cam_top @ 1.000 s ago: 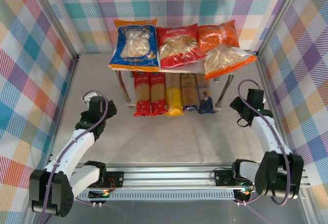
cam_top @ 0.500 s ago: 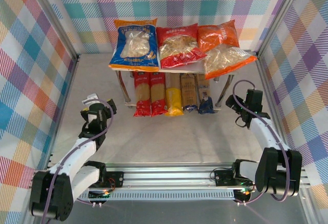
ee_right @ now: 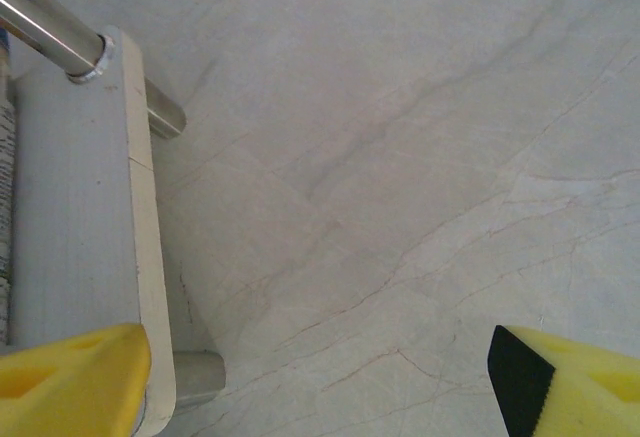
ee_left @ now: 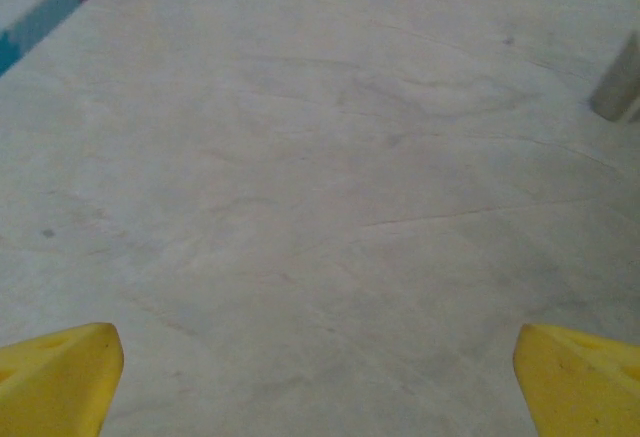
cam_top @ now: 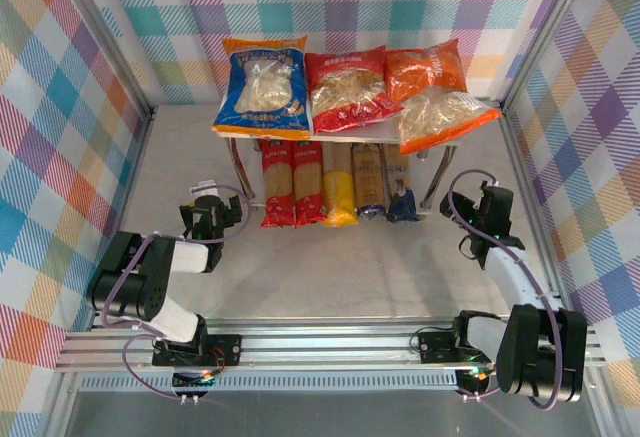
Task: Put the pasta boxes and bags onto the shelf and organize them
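Four bags lie on the shelf's (cam_top: 362, 138) top board: a blue-and-orange bag (cam_top: 262, 87), a red bag (cam_top: 350, 87) and two orange bags (cam_top: 435, 92). On the lower board, side by side, lie the pasta boxes: two red packs (cam_top: 276, 185) (cam_top: 308, 183), a yellow one (cam_top: 338, 189) and two clear-fronted ones (cam_top: 368, 183) (cam_top: 399, 187). My left gripper (cam_top: 220, 219) (ee_left: 320, 387) hangs open over bare table, left of the shelf. My right gripper (cam_top: 472, 212) (ee_right: 320, 382) is open beside the shelf's right end, with the lower board (ee_right: 75, 207) next to its left fingertip (ee_right: 70, 382).
A shelf leg's foot (ee_left: 622, 82) stands at the right edge of the left wrist view. A chrome leg (ee_right: 50, 27) rises from the lower board's corner. Plaid walls (cam_top: 60, 157) enclose the grey table (cam_top: 340, 267) on three sides.
My left arm has folded back, and its gripper has shifted right toward the shelf's left leg. The right gripper has drifted slightly left.
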